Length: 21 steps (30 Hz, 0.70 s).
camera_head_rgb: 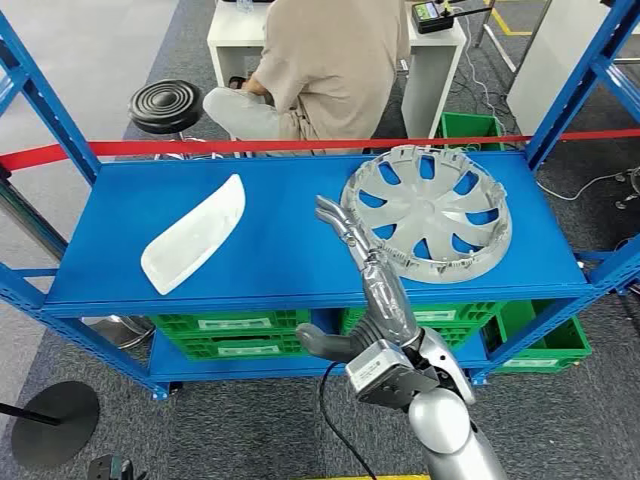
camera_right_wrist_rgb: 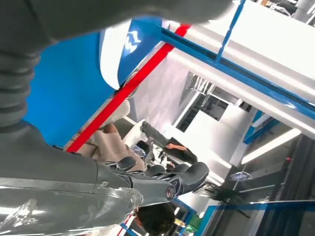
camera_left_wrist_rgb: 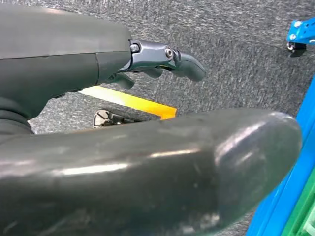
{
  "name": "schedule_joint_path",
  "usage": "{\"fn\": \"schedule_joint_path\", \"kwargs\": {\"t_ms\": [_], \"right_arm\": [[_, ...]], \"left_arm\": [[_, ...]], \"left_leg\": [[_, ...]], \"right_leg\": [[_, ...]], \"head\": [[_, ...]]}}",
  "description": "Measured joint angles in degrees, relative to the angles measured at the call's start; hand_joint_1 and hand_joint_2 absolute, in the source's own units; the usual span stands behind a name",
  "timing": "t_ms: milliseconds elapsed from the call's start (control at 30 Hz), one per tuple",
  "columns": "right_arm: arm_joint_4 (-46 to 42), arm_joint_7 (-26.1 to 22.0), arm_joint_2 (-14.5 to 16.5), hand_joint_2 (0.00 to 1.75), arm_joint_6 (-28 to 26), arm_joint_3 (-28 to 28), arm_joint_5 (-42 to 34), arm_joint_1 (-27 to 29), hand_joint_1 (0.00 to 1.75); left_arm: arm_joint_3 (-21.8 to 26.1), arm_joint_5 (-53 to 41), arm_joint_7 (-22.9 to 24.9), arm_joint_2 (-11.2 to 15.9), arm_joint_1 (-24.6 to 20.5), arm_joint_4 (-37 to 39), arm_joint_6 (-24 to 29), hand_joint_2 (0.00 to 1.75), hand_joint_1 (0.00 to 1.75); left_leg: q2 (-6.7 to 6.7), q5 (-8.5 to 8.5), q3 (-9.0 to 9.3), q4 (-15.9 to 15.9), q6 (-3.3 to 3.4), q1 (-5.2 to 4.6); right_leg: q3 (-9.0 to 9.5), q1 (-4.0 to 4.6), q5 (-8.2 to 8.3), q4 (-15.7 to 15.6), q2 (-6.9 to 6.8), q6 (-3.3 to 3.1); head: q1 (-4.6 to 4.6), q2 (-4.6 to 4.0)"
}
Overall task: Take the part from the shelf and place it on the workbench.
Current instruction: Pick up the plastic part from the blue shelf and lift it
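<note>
A silver wheel cover [camera_head_rgb: 438, 210] lies flat on the right half of the blue shelf [camera_head_rgb: 279, 250]. A white curved plastic part [camera_head_rgb: 195, 235] lies on the left half and also appears in the right wrist view [camera_right_wrist_rgb: 111, 54]. My right hand [camera_head_rgb: 371, 288] reaches over the shelf's front edge with its fingers [camera_right_wrist_rgb: 174, 179] stretched out. The fingertips are at the wheel cover's left rim, and I cannot tell if they touch it. It holds nothing. My left hand [camera_left_wrist_rgb: 163, 54] hangs over the grey floor, fingers straight and empty.
Red tape [camera_head_rgb: 302, 146] runs along the shelf's back edge. Behind it a person [camera_head_rgb: 332, 60] sits at a white desk [camera_head_rgb: 234, 35], beside a black stool [camera_head_rgb: 164, 105]. Green crates [camera_head_rgb: 226, 335] fill the lower level. Blue uprights [camera_head_rgb: 573, 85] frame the shelf. A yellow floor line [camera_left_wrist_rgb: 130, 102] passes below my left hand.
</note>
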Motion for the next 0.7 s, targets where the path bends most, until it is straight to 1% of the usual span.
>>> {"fn": "schedule_joint_path", "kwargs": {"t_ms": [33,67,100,200,233,267,300,333,367,400,433,467,500,533,567,600,633,700], "right_arm": [[0.1,0.0,0.0,1.75,0.0,0.1,0.0,-0.1,0.00],[0.1,0.0,0.0,1.75,0.0,0.1,0.0,-0.2,0.00],[0.2,0.0,0.0,1.75,0.0,0.2,0.0,-0.3,0.00],[0.5,0.0,0.0,1.75,0.0,0.4,0.0,-0.3,0.00],[0.5,0.0,0.0,1.75,0.0,0.4,0.0,-0.4,0.00],[0.5,0.0,0.0,1.75,0.0,0.4,0.0,-0.5,0.00],[0.5,0.0,0.0,1.75,0.0,0.5,0.0,-0.6,0.00],[0.6,0.0,0.0,1.75,0.0,0.5,0.0,-0.6,0.00],[0.7,0.0,0.0,1.75,0.0,0.5,0.1,-0.6,0.00],[0.8,0.2,0.0,1.75,0.0,0.5,0.4,-0.6,0.00],[0.9,0.5,0.0,1.75,-0.1,0.5,1.0,-0.7,0.00],[1.1,1.2,0.0,1.75,-0.1,0.6,2.1,-0.9,0.00],[1.4,2.1,0.0,1.75,-0.3,0.7,3.7,-1.3,0.00],[1.9,3.3,0.0,1.75,-0.6,1.0,5.7,-2.1,0.00],[2.7,4.6,-0.1,1.75,-0.9,1.2,8.0,-3.0,0.00],[3.9,5.9,-0.2,1.75,-1.3,1.3,10.3,-4.0,0.00],[5.5,6.9,-0.3,1.75,-1.9,1.4,12.6,-4.9,0.00],[9.4,8.0,-0.6,1.75,-3.4,1.5,16.9,-6.0,0.00]], "left_arm": [[0.0,0.0,0.0,0.1,0.0,0.0,0.0,0.00,0.00],[0.0,0.0,0.0,0.2,0.0,0.1,0.0,0.00,0.00],[0.0,0.0,0.0,0.3,0.0,0.2,0.0,0.00,0.00],[0.0,0.0,0.0,0.6,0.0,0.4,0.1,0.00,0.00],[0.0,0.0,0.0,0.6,0.0,0.4,0.1,0.00,0.00],[0.0,0.0,0.0,0.7,0.0,0.5,0.1,0.00,0.00],[0.0,0.0,0.0,0.7,0.0,0.6,0.1,0.00,0.00],[0.0,0.0,0.0,0.7,0.0,0.7,0.1,0.00,0.00],[0.0,0.0,0.0,0.7,0.0,0.8,0.1,0.00,0.00],[0.0,0.0,0.0,0.8,0.0,0.9,0.1,0.00,0.00],[0.0,-0.1,0.0,0.8,0.0,0.9,0.1,0.00,0.00],[0.0,-0.2,0.0,0.9,0.0,1.0,0.1,0.00,0.00],[-0.1,-0.3,0.0,0.9,0.0,1.0,0.1,0.00,0.00],[-0.1,-0.6,0.0,1.0,0.0,1.1,0.2,0.00,0.00],[-0.1,-0.8,0.2,1.1,-0.1,1.2,0.4,0.00,0.00],[-0.1,-1.1,0.6,1.1,-0.2,1.3,0.7,0.00,0.00],[-0.2,-1.5,1.1,1.1,-0.3,1.4,1.1,0.00,0.00],[-0.2,-2.1,1.9,1.1,-0.1,1.5,1.5,0.00,0.00]], "left_leg": [[-0.02,-0.11,0.03,0.1,-0.17,-0.13],[-0.04,-0.15,0.04,0.2,-0.32,-0.20],[-0.07,-0.21,0.10,0.2,-0.60,-0.30],[-0.08,-0.25,0.20,0.1,-1.43,-0.21],[-0.06,-0.85,-0.07,0.7,-1.70,-0.17],[-0.03,-2.05,-0.85,2.5,-1.96,-0.15],[0.00,-3.77,-2.22,5.4,-2.15,-0.14],[0.01,-5.71,-4.10,9.4,-2.29,-0.14],[0.02,-7.22,-6.00,13.2,-2.38,-0.13],[0.02,-7.85,-7.36,15.8,-2.41,-0.13],[0.02,-7.35,-7.77,16.4,-2.38,-0.13],[0.03,-5.82,-7.07,14.8,-2.28,-0.13],[0.05,-3.73,-5.45,11.4,-2.15,-0.13],[0.11,-1.91,-3.47,7.4,-2.02,-0.16],[0.14,-0.81,-1.77,4.0,-1.85,-0.18],[0.16,-0.33,-0.66,1.6,-1.65,-0.20],[0.13,-0.41,-0.18,0.6,-1.41,-0.27],[0.03,-0.46,-0.10,0.2,-0.77,-0.24]], "right_leg": [[0.48,0.02,0.28,-1.1,0.05,-0.08],[0.76,0.02,0.48,-1.7,0.12,-0.28],[1.41,0.05,1.01,-3.2,0.21,-0.56],[1.53,0.19,1.18,-3.6,0.38,-1.80],[1.57,0.12,1.24,-3.7,0.35,-2.20],[1.62,-0.01,1.29,-3.7,0.30,-2.52],[1.65,-0.08,1.29,-3.8,0.25,-2.75],[1.66,-0.08,1.25,-3.8,0.21,-2.91],[1.65,-0.05,1.22,-3.8,0.20,-2.97],[1.67,-0.03,1.18,-3.8,0.20,-3.01],[1.72,-0.02,1.15,-3.8,0.21,-3.02],[1.79,-0.03,1.10,-3.7,0.24,-3.00],[1.89,-0.05,1.03,-3.7,0.30,-2.94],[1.96,0.03,0.92,-3.7,0.38,-2.78],[1.94,0.15,0.80,-3.6,0.51,-2.56],[1.92,0.28,0.73,-3.6,0.61,-2.27],[1.90,0.38,0.70,-3.7,0.66,-1.94],[2.01,0.35,0.74,-4.1,0.61,-1.28]], "head": [[0.05,0.00],[0.03,0.00],[0.03,0.00],[0.02,0.00],[-0.03,0.00],[-0.11,0.00],[-0.19,0.00],[-0.28,0.00],[-0.30,0.00],[-0.30,0.00],[-0.31,0.00],[-0.30,0.00],[-0.31,0.00],[-0.32,0.00],[-0.33,0.00],[-0.32,0.00],[-0.31,0.00],[-0.27,0.00]]}}
